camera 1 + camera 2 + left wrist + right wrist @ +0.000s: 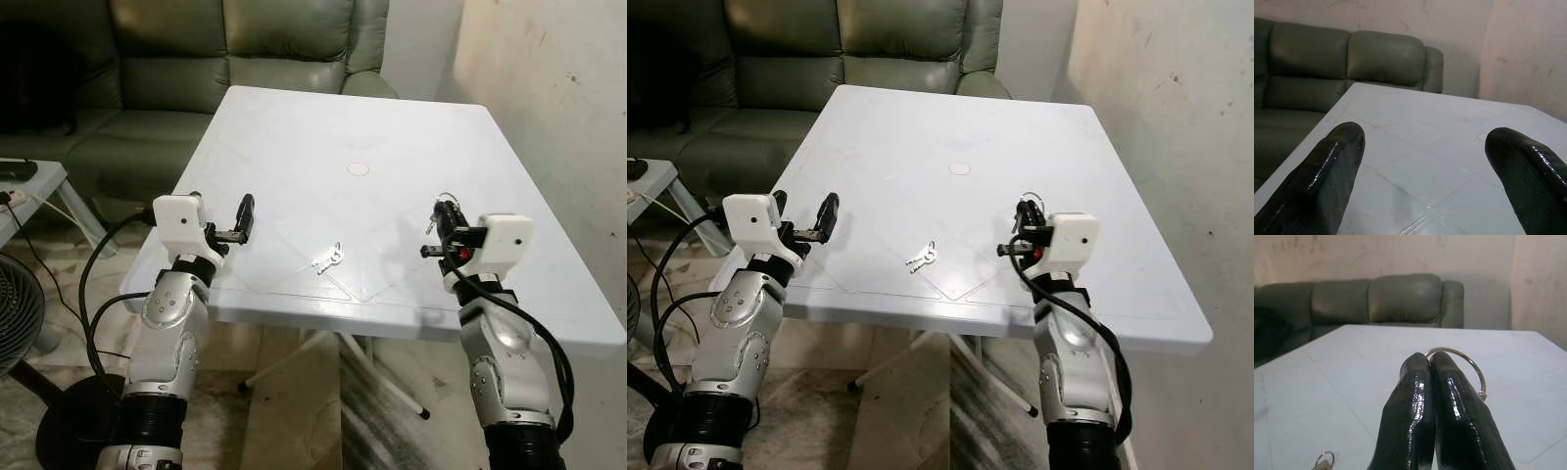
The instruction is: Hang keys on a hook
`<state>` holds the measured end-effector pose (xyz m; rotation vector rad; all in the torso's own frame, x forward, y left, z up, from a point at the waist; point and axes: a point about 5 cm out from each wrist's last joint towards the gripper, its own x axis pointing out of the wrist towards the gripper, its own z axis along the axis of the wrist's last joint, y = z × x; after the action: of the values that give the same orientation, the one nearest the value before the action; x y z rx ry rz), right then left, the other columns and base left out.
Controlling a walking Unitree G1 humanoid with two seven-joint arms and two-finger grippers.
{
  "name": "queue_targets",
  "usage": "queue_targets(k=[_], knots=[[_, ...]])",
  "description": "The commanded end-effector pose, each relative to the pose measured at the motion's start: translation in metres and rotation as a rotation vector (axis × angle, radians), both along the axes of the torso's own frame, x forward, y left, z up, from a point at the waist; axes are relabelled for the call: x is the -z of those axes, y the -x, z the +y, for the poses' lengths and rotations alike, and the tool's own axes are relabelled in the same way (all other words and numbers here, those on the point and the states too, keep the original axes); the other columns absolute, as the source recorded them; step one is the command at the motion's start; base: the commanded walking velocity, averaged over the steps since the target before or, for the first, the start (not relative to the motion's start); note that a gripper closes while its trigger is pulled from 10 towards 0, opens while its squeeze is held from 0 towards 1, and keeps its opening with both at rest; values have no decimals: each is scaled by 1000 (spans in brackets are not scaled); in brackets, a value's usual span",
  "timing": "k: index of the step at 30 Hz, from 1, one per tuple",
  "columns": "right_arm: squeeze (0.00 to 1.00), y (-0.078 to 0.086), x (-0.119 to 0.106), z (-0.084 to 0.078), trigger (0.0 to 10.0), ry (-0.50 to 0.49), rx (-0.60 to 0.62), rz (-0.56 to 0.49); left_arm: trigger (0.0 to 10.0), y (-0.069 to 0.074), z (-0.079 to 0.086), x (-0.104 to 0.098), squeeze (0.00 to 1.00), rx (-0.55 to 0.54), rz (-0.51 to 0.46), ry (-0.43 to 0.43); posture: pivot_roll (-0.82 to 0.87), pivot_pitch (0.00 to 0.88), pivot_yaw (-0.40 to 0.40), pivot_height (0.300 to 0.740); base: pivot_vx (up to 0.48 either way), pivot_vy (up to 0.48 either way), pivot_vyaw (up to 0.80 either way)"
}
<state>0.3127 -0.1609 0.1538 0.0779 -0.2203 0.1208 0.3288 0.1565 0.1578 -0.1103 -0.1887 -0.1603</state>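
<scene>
Right gripper (1429, 363) clamped on open wire ring (1464, 361); keys (329, 258) at its nine o'clock: light, rigid, likely slippery; grasp at their ring.

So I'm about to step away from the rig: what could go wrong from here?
The right tool pinches a thin metal ring only at its tips, so the ring could slip or twist out. The keys lie flat on the table near its front edge; a nudge from the open left tool might push them off.
</scene>
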Motion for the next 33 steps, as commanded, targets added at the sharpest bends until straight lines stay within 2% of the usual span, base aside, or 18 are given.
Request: queue_targets(k=[1,12,14,19,28,33], knots=[[0,1,-3,1,10000,26,18,4,10000,-3,7,0,0,-38,11,-3,-15,0,4,740,0,0,-769],[0,0,1,3,10000,50,61,26,10000,-6,12,6,0,-80,53,27,-11,0,9,740,0,0,-762],[0,0,1,4,10000,58,61,28,10000,-7,12,7,0,-80,62,52,-11,0,8,740,0,478,-763],[0,0,2,4,10000,66,64,31,10000,-7,14,8,0,-98,68,25,-13,0,9,740,0,284,-758],[0,2,2,2,10000,74,76,38,10000,-8,10,10,0,-82,81,57,-19,0,10,740,0,0,-761],[0,2,3,2,10000,77,79,42,10000,-8,8,9,0,-78,77,44,-22,0,10,740,0,0,-763]])
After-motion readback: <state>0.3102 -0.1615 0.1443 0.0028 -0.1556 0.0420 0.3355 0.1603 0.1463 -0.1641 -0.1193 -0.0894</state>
